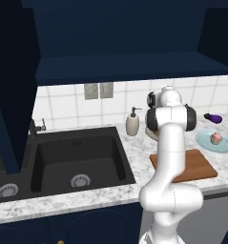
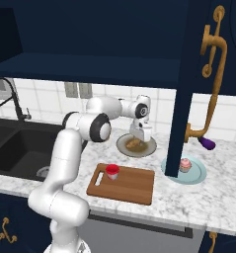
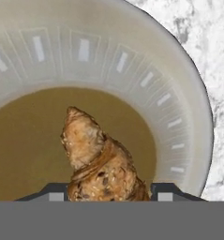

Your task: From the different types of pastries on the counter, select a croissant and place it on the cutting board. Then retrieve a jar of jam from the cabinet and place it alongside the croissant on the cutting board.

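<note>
The golden-brown croissant (image 3: 99, 159) lies on a beige plate (image 3: 179, 93) with a brown centre, at the back of the counter (image 2: 223, 197). My gripper (image 3: 108, 196) reaches down onto it, a fingertip pressed against each side, shut on the croissant (image 2: 134, 144). From the right base, the gripper (image 2: 138, 136) hangs over that plate (image 2: 122, 147). The wooden cutting board (image 2: 132, 185) lies nearer the front edge, with the small red jar of jam (image 2: 112, 171) standing on its left end. The navy cabinet door (image 2: 181, 74) stands open to the right, brass handle (image 2: 216, 74) showing.
A pink-frosted cupcake (image 2: 185, 165) sits on a light blue plate (image 2: 198, 175) right of the board. A purple eggplant (image 2: 207, 143) lies behind it. A soap dispenser (image 1: 132, 124) stands by the black sink (image 1: 77, 162). Another open cabinet door (image 1: 10, 95) hangs at far left.
</note>
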